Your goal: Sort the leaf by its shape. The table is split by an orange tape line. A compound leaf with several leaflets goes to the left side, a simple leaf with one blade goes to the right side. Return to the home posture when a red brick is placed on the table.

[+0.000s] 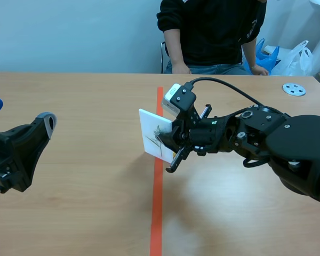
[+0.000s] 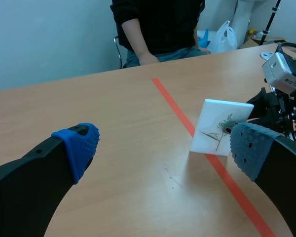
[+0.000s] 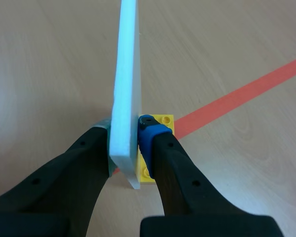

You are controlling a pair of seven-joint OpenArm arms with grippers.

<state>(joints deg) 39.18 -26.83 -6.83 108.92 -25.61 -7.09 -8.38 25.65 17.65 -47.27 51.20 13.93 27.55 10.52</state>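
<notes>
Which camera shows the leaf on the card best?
Left wrist view: the leaf faces it. Scene view shows it angled beside the right gripper; right wrist view shows only the card's edge.

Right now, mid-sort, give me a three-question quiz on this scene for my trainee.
1. True or false: the right pincer is shut on the white card.
2. The left pincer is: A) open, B) shut on nothing, C) shut on a leaf.
3. Fill in: the brick next to the white card is ____ in colour.
Key: 1 true; 2 A; 3 yellow.
</notes>
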